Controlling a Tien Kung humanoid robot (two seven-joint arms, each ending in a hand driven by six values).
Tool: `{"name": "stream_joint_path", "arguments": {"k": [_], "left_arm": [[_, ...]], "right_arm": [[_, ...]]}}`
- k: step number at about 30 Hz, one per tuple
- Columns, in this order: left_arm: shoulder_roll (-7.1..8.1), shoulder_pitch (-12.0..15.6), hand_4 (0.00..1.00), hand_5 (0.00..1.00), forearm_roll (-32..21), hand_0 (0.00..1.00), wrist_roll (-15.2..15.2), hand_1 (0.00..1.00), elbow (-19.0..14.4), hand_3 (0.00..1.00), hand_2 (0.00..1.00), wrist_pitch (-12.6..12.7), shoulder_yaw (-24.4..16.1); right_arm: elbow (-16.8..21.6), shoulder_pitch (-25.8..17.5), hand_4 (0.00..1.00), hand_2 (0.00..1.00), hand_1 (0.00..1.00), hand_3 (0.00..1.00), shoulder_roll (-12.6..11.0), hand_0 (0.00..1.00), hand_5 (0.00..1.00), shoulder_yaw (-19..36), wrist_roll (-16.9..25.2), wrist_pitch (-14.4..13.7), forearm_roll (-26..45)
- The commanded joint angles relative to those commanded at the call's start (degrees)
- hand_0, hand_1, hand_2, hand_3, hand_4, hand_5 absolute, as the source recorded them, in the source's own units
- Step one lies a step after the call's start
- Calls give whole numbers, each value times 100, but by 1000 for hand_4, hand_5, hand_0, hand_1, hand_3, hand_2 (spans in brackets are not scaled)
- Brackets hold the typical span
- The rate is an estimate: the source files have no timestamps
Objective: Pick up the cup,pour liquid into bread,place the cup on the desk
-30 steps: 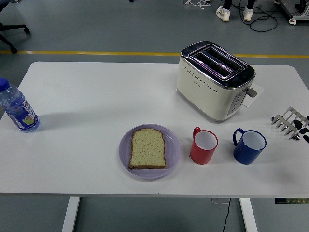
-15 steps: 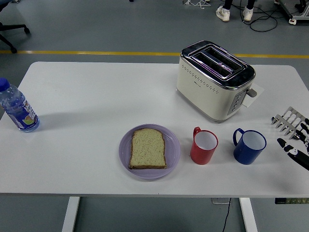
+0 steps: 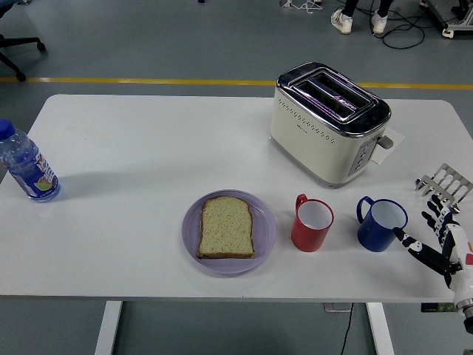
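Observation:
A red cup [image 3: 312,224] and a blue cup [image 3: 381,223] stand side by side on the white table [image 3: 148,148], both upright with handles to the upper left. A slice of bread [image 3: 227,227] lies flat on a purple plate [image 3: 264,238] left of the red cup. My right hand [image 3: 436,233] comes in at the lower right with its fingers spread, holding nothing. It is just right of the blue cup, and its thumb tip reaches close to the cup's side. My left hand is out of view.
A cream toaster [image 3: 329,122] stands behind the cups. A metal toast rack [image 3: 443,185] sits at the right edge, just behind my right hand. A water bottle [image 3: 26,166] stands at the far left. A person's feet [image 3: 360,20] show at the top.
My right hand has come further into view from the right edge and moved left toward the blue cup. Nothing else on the table has moved.

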Motion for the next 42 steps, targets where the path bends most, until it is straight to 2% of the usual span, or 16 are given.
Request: {"name": "stream_joint_path", "arguments": {"k": [13, 19, 34, 42], "left_arm": [[-9, 28, 243, 856, -25, 643, 1, 664, 3, 524, 682, 1, 28], [-9, 66, 243, 856, -38, 644, 0, 664, 10, 524, 682, 3, 86], [-9, 93, 242, 856, -82, 643, -2, 663, 12, 523, 681, 12, 138], [-9, 64, 241, 854, -86, 643, -1, 663, 6, 524, 681, 14, 94]], "right_arm": [[-463, 280, 983, 991, 922, 998, 122, 990, 194, -436, 129, -125, 31], [-815, 495, 982, 989, 916, 998, 174, 985, 194, -618, 263, -131, 118], [-1562, 960, 982, 983, 907, 998, 414, 974, 186, -722, 601, -164, 317], [-1816, 1166, 983, 981, 900, 998, 470, 973, 183, -811, 709, -173, 356]]}}
